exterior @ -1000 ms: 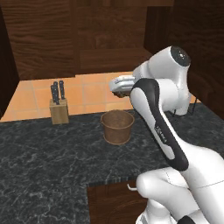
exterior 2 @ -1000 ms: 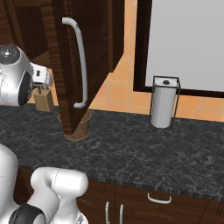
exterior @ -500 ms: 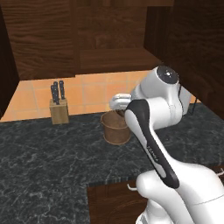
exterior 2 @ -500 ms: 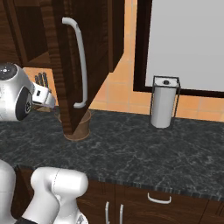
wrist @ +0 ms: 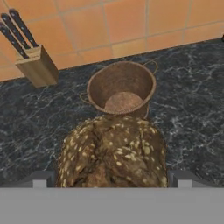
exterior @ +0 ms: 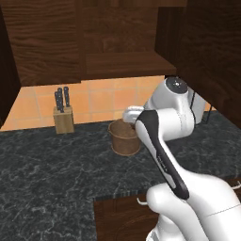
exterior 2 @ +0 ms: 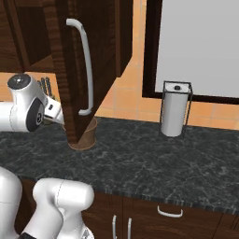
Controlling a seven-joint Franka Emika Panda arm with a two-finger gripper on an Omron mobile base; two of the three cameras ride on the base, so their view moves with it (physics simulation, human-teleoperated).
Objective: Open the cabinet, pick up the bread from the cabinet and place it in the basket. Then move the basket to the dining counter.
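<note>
Gripper: in the hand view the two dark finger tips [wrist: 111, 179] sit at the lower corners of the frame, spread wide around the bread, which fills the gap between them; the claw is clamped on it.
Bread: speckled brown lump [wrist: 114, 151], lower centre of the hand view, held above the black counter just short of the basket.
Basket: round brown basket [wrist: 121, 89] at centre of the hand view, standing upright with nothing inside; left base view shows it [exterior: 124, 137] at frame centre, partly behind the arm; right base view shows it [exterior 2: 87, 136] half hidden by the door.
Cabinet: door [exterior 2: 77, 60] swung open, upper left of the right base view, silver bar handle facing out; wooden shelf [exterior: 124, 63] in the upper centre of the left base view.
Knife block: tan, holding dark knives [wrist: 37, 63], upper left of the hand view, against the orange tile wall.
Black marbled counter: [exterior: 52, 169] carries the basket and knife block.
Paper towel roll: [exterior 2: 175, 108] right of centre in the right base view, well apart from the basket.
</note>
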